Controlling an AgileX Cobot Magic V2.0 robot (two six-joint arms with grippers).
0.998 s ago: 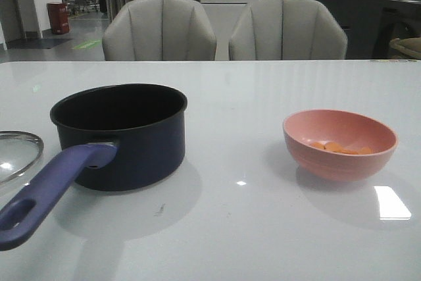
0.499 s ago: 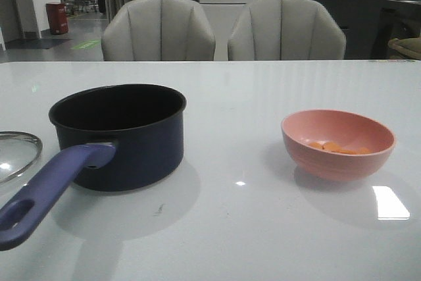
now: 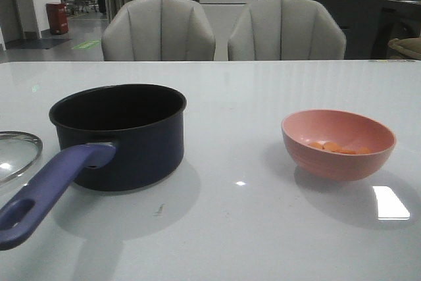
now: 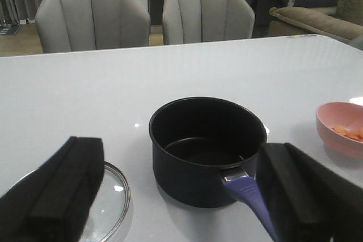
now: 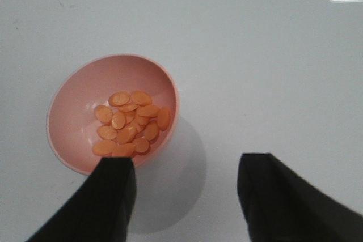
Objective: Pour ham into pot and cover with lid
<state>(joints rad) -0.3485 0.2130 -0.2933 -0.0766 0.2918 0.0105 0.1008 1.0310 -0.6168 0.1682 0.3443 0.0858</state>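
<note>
The dark navy pot [image 3: 118,133] stands empty on the left of the white table, its blue-purple handle [image 3: 46,192] pointing toward the near edge. The glass lid [image 3: 16,153] lies flat beside it at the far left. Orange ham slices [image 3: 339,147] sit in a salmon-pink bowl [image 3: 339,156] on the right. Neither arm shows in the front view. In the left wrist view my left gripper [image 4: 184,191] is open, hanging short of the pot [image 4: 207,145] and lid [image 4: 110,196]. My right gripper [image 5: 184,171] is open above the table, one finger over the rim of the bowl [image 5: 74,111] holding ham [image 5: 127,122].
Two grey chairs [image 3: 158,31] stand behind the table's far edge. A bright light reflection [image 3: 391,202] lies on the table near the bowl. A sofa [image 4: 317,21] shows at the far right in the left wrist view.
Nothing on the table has moved; only the front view itself shifted very slightly since a second ago.
</note>
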